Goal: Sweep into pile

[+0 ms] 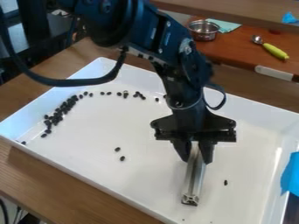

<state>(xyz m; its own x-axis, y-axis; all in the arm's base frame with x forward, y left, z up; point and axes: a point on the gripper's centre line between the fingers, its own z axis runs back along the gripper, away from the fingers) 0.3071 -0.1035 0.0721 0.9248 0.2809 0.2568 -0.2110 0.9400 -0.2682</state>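
Observation:
My gripper (pixel 196 158) hangs over the right half of the white tray (pixel 146 131), its fingers shut on the top of a silvery metal bar (pixel 192 181). The bar slants down toward the tray's near side, ending in a squarish end. Dark beans (pixel 58 114) lie thickly in a curved band at the tray's left, thinning into a broken row along the far side. Two loose beans (pixel 120 154) sit left of the bar, and one bean (pixel 225 183) lies to its right. The arm hides part of the tray's far side.
Raised walls surround the tray, which rests on a wooden table (pixel 70 179). Blue tape (pixel 290 175) covers part of its right edge. Behind are a metal bowl (pixel 203 29) and a green-handled spoon (pixel 274 50).

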